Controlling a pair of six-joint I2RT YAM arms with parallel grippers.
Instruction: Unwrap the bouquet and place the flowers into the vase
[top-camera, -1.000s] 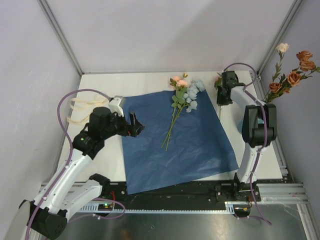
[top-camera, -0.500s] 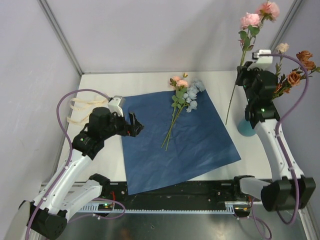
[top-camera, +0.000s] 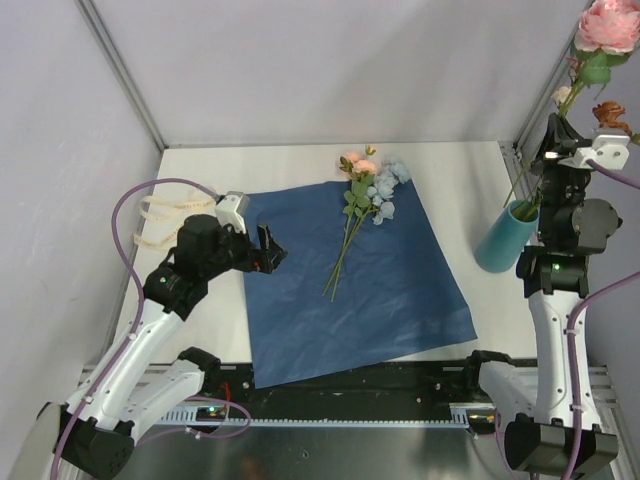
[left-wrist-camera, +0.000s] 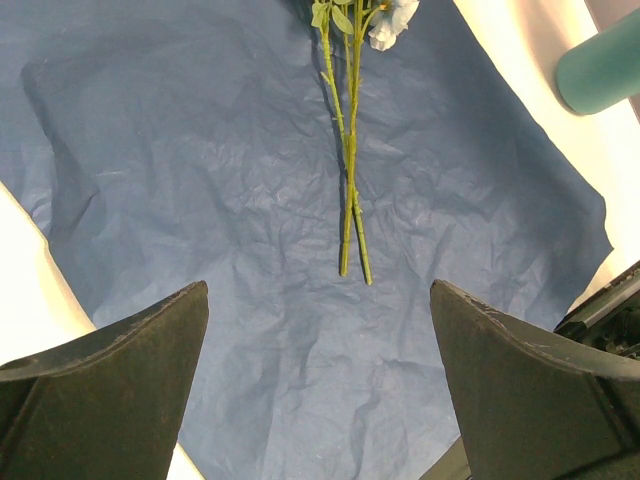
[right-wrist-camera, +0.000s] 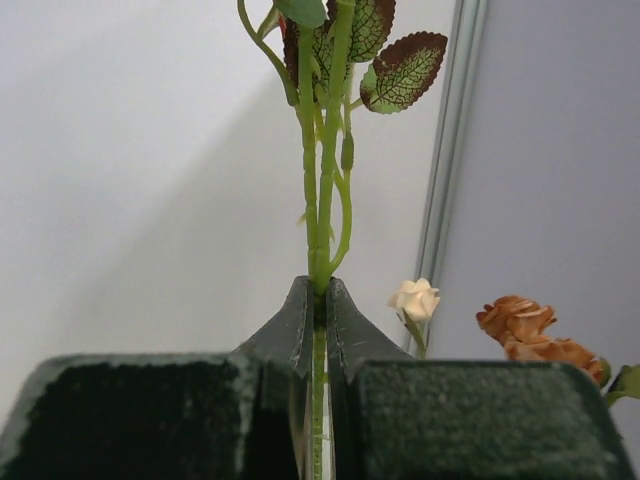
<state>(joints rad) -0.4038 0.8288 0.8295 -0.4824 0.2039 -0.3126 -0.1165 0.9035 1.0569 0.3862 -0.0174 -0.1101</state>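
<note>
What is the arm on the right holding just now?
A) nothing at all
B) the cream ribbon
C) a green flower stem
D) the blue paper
C: in its wrist view the right gripper is shut on a green flower stem, which is pinched between the two fingers with its leaves rising above them.
</note>
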